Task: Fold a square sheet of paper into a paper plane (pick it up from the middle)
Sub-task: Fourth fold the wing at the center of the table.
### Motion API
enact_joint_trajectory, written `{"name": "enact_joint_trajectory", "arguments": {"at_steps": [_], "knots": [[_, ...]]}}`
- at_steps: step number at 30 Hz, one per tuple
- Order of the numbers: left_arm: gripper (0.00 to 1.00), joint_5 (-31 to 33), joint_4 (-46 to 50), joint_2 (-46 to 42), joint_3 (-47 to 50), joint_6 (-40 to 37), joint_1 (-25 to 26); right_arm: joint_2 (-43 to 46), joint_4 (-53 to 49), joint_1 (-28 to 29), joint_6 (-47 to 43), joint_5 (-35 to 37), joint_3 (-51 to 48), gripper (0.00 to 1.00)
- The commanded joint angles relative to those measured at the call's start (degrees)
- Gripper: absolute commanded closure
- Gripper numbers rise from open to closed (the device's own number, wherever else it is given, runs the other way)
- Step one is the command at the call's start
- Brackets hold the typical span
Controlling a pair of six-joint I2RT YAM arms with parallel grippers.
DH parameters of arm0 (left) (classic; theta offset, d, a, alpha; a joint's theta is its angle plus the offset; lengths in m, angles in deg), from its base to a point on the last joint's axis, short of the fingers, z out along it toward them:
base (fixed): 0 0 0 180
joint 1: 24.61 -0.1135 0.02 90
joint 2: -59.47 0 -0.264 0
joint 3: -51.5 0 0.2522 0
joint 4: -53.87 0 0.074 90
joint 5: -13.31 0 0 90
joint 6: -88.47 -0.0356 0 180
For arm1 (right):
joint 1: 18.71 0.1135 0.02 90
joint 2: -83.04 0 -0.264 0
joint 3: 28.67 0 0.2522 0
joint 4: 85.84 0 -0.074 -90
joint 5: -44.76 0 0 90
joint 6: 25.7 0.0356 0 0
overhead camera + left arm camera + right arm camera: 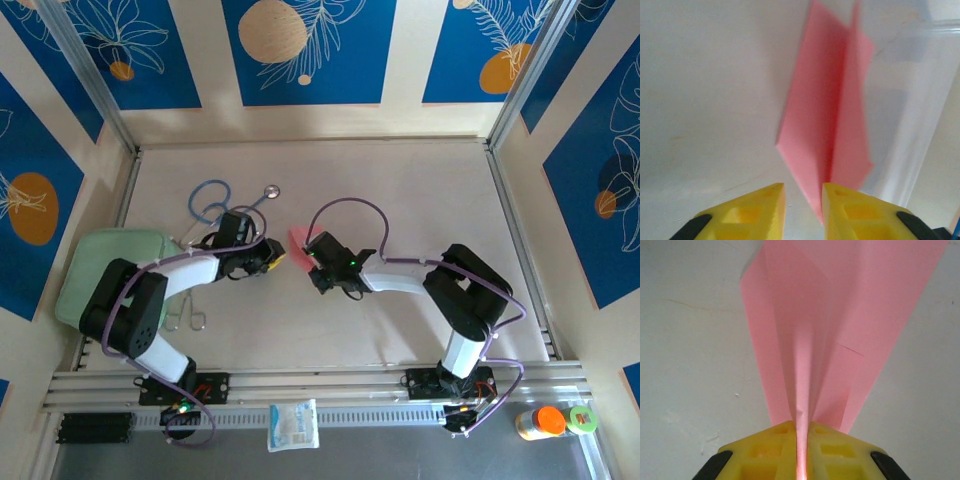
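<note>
Pale table point(400, 190), around its middle: my right gripper point(801, 432) pinches the pink paper plane point(840, 315) by its centre crease, likely so the wings spread; my left gripper point(803, 200), jaws parted, grips nothing beside its tip.

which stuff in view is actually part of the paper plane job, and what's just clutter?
Job:
- pink paper plane, folded, centre crease pinched by the right end effector
- left end effector, open near the plane's tip

Lying about:
- blue stethoscope
- green pad
- white packet
- metal loop-handled tool
- orange-capped bottle
</note>
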Motion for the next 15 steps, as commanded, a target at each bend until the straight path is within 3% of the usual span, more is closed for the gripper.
{"name": "enact_joint_trajectory", "arguments": {"at_steps": [1, 8, 15], "knots": [[0.76, -2.1, -3.6, 2.1, 0.6, 0.8, 1.1, 2.3, 2.7, -0.8, -2.4, -6.1, -1.2, 0.87], [0.76, -3.8, -4.0, 8.4, -4.2, 0.0, 3.2, 2.1, 1.7, -1.1, -3.0, -5.0, -0.6, 0.85], [0.78, -3.2, -3.0, 12.8, -7.0, 0.1, 3.7, 1.3, -1.5, -0.9, -0.5, 0.1, 1.3, 0.75]]}}
